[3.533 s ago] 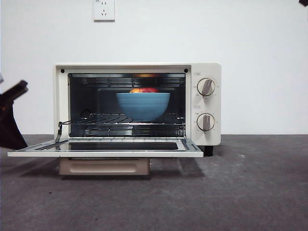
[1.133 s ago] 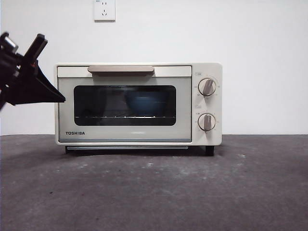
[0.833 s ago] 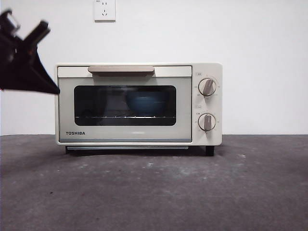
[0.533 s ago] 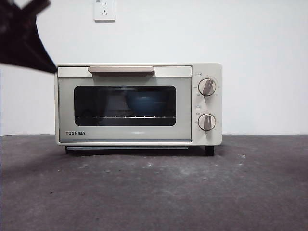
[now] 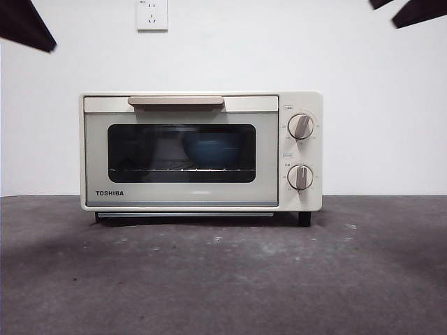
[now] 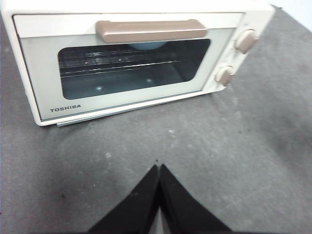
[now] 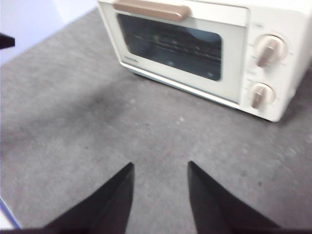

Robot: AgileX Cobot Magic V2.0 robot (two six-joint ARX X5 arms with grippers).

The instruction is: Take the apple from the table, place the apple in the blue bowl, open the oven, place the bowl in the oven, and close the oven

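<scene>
The cream-white TOSHIBA oven (image 5: 201, 151) (image 6: 136, 58) (image 7: 204, 48) stands on the dark grey table (image 5: 223, 279) with its door closed. Through the dark glass window the blue bowl (image 5: 209, 149) (image 6: 146, 46) shows dimly on the rack. The apple is hidden from view. My left gripper (image 6: 159, 168) is shut and holds nothing; it hangs high over the table in front of the oven and appears as a black tip (image 5: 24, 24) at the front view's top left corner. My right gripper (image 7: 160, 168) is open and empty, raised at the top right (image 5: 412, 8).
A white wall with a power socket (image 5: 151, 15) rises behind the oven. Two beige knobs (image 5: 300, 126) sit on the oven's right panel. Bare table spreads in front of the oven.
The oven door, open 2.9 s ago, is closed. The left gripper has risen from beside the oven's left edge to the top left corner. A black tip has appeared at top right.
</scene>
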